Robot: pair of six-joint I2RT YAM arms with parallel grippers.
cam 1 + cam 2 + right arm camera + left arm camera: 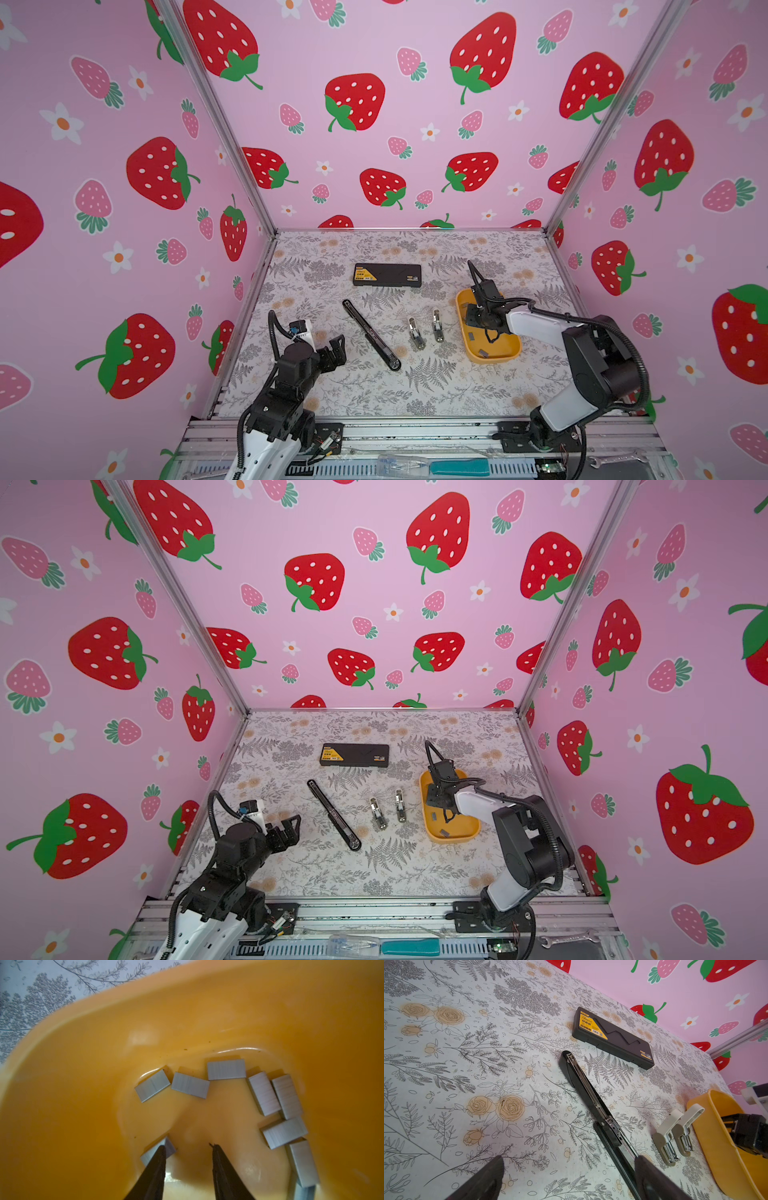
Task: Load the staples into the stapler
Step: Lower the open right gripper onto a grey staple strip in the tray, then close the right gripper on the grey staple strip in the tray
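Several short grey staples (226,1069) lie loose in the yellow tray (83,1084). My right gripper (189,1147) reaches down into that tray (505,353) with its jaws apart and nothing between them. One strip (171,1148) lies partly hidden behind a fingertip. Two small whitish staplers (416,332) (437,325) lie side by side just left of the tray. A long black stapler (371,334) lies opened out flat in mid-table. My left gripper (570,1159) hovers open at the left, near the black stapler's (591,1095) near end, holding nothing.
A black case (387,275) with a yellow label lies toward the back of the flowered table. Pink strawberry walls close in the left, back and right sides. A metal rail runs along the front edge.
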